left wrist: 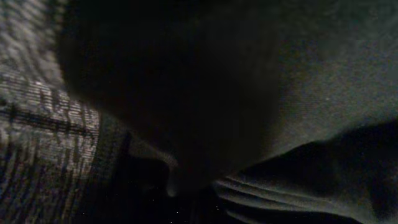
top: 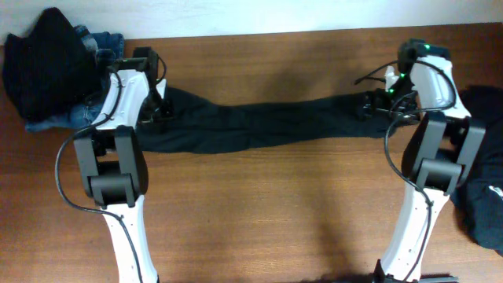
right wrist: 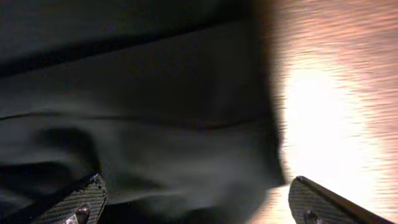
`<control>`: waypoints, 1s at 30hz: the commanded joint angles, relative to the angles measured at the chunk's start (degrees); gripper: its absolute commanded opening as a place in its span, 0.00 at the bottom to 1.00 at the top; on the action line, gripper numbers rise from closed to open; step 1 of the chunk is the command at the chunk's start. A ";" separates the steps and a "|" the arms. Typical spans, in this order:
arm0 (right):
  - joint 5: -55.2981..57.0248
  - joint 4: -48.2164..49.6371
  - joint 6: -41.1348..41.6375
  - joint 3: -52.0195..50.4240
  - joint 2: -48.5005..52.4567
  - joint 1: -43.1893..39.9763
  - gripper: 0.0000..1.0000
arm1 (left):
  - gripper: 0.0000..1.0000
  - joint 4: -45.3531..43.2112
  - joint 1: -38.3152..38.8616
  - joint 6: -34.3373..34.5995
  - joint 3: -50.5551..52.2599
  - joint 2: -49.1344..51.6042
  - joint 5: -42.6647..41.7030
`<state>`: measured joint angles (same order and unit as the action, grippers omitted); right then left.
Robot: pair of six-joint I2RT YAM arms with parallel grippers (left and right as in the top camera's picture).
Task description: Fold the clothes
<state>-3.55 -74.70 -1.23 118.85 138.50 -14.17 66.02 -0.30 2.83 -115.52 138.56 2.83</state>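
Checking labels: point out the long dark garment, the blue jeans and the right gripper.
long dark garment (top: 259,126): overhead, its middle.
blue jeans (top: 106,39): overhead, exposed denim at the upper corner.
right gripper (right wrist: 196,199): right wrist, midway between open fingertips.

2 dim, blurry wrist views, glare on the table (right wrist: 336,106); even overhead light, soft shadows.

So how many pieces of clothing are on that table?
4: black garment far-left on jeans; long trousers across the middle; dark garment right edge. More may hide beneath.
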 commanded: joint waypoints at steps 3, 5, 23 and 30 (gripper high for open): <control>1.84 0.22 -0.24 1.33 0.74 -0.81 0.99 | 0.01 0.07 -2.67 0.55 1.11 4.00 6.21; 1.03 -0.09 -0.24 1.33 0.74 -0.79 0.99 | 0.00 0.09 -2.99 0.55 1.11 4.00 6.21; -13.99 -7.67 6.34 4.98 0.63 3.37 0.99 | 0.00 0.33 -2.97 0.55 1.11 4.00 6.21; -13.92 -7.19 10.47 3.41 0.63 2.86 0.99 | 0.01 0.61 -2.97 0.55 1.11 4.00 6.21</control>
<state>-16.80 -82.04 6.42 123.28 138.61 -10.94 66.17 -2.13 2.83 -115.52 138.65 6.48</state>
